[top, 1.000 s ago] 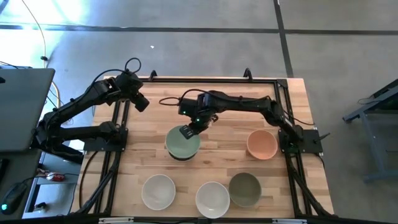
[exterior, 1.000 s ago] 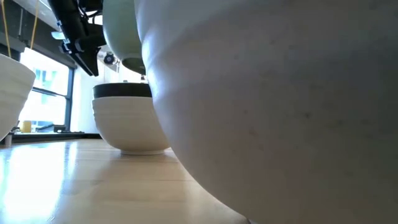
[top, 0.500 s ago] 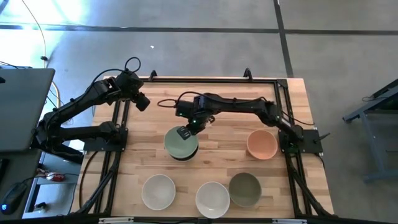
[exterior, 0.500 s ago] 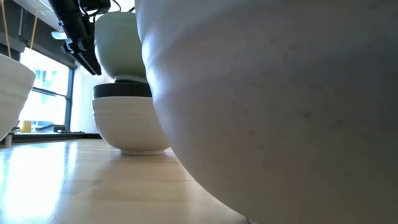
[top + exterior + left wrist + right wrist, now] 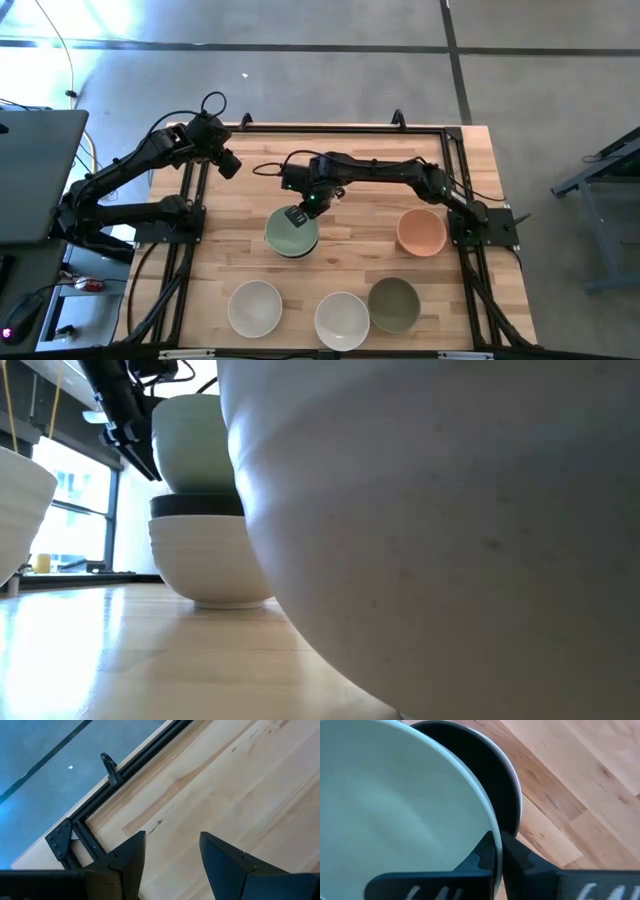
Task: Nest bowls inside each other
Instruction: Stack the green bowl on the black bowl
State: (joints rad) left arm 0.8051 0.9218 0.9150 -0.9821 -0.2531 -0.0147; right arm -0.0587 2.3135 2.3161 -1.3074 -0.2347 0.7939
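A pale mint green bowl [image 5: 290, 236] hangs over a black bowl [image 5: 496, 780], its base sunk just below the black rim [image 5: 195, 506]. The black bowl sits nested in a white bowl [image 5: 210, 560] near the table's middle. My right gripper [image 5: 297, 213] is shut on the mint bowl [image 5: 395, 795]. My left gripper [image 5: 228, 165] stands open over the far left of the table, with only bare wood between its fingers [image 5: 172, 855]. My right gripper pinches the mint bowl's rim at its far side [image 5: 490, 836], one finger inside the bowl and one outside. The fingers come from above, slanting down from the far side. The bowl is nearly upright; whether it rests on the black bowl I cannot tell.
A peach-orange bowl [image 5: 421, 231] stands at the right. An olive-grey bowl [image 5: 393, 303] and two white bowls [image 5: 342, 319] [image 5: 254, 307] line the near edge. One white bowl [image 5: 450, 540] fills most of the low view. A black frame [image 5: 330, 127] borders the table.
My right gripper has sunk and gone slightly toward the table's left, staying shut on the mint bowl. The bowl has come down from clear above the stack until its base dips inside the black bowl's rim.
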